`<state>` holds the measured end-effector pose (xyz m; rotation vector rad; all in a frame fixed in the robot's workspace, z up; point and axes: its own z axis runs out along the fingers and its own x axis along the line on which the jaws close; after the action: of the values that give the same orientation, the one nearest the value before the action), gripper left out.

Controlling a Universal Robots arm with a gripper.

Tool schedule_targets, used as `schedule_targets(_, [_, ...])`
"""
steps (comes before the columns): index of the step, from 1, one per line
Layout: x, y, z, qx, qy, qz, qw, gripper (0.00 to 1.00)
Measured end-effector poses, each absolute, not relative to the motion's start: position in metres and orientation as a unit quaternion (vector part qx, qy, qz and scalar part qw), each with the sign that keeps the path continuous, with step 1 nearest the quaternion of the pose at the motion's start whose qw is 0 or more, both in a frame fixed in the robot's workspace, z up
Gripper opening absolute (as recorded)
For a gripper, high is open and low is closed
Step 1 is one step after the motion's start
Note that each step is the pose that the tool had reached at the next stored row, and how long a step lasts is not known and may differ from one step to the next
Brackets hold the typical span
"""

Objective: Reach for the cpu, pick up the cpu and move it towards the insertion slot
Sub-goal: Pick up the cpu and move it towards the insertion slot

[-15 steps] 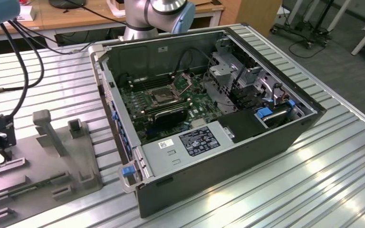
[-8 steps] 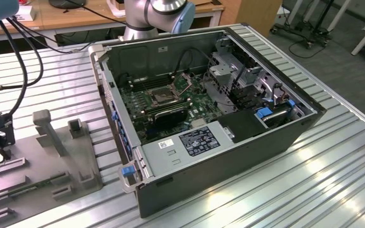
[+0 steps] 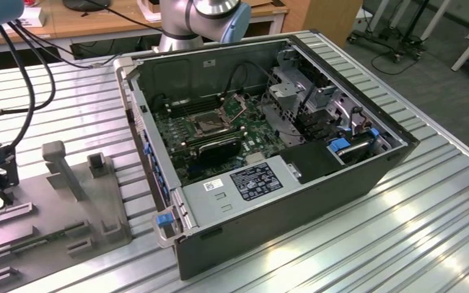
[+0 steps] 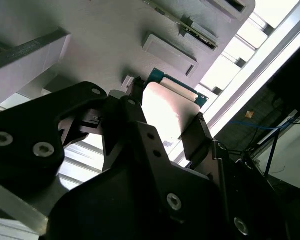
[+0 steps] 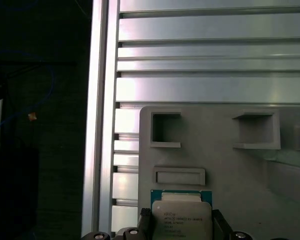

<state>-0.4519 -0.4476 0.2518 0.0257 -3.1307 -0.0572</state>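
Silvery-white, the cpu (image 5: 182, 216) sits squarely between the fingertips of the gripper (image 4: 167, 101), which is clamped on two opposite edges of the chip, flat face toward the wrist. Just behind it is the grey fixture plate (image 5: 230, 170); I judge the chip barely off it, if at all. The insertion slot (image 3: 204, 124) lies well apart from the gripper, inside the open computer case (image 3: 300, 207), toward the exterior view's right.

Exterior view evenly lit with sheen on the table (image 3: 418, 210) slats; second wrist view is backlit, the cpu (image 4: 165, 112) face glared white, foreground in deep shadow.
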Motion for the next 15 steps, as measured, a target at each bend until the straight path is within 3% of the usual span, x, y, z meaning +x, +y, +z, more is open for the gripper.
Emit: schedule_targets(15, [-0.4519,-0.4476,0.2605,0.008,-1.0,-0.018,0.005,0.55])
